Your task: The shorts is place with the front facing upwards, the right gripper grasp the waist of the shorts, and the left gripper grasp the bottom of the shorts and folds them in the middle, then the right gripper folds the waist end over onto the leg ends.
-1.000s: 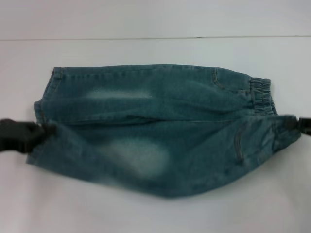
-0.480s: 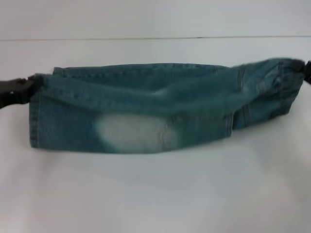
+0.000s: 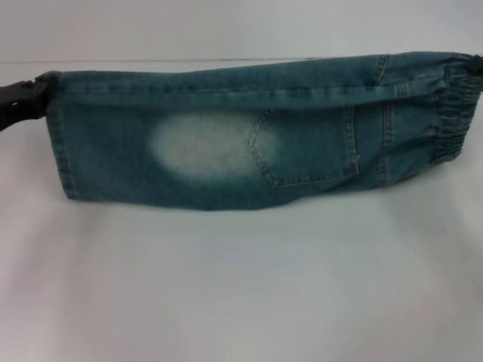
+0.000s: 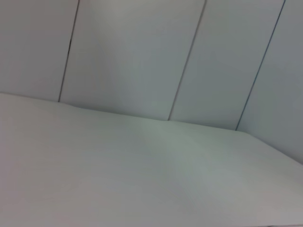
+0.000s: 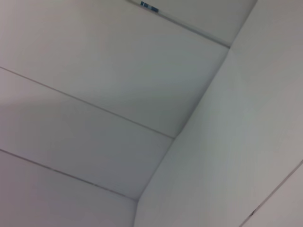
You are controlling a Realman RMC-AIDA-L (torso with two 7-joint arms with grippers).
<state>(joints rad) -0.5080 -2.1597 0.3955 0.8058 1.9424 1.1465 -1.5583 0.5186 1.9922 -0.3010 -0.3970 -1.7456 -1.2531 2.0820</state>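
Since a second ago, the shorts (image 3: 256, 136) got folded in half toward the tabletop's (image 3: 241, 286) far edge. The left gripper (image 3: 19, 102) pinches the leg end; the right gripper (image 3: 477, 68) pinches the waist. Next, I think, waist goes over legs.

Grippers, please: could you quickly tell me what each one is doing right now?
Left gripper: shut on the leg hem of the denim shorts.
Right gripper: shut on the elastic waistband, barely in view.

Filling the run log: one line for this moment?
step: lengthwise fold | shorts: folded in half, back pocket up | left gripper: on leg end | right gripper: on waist
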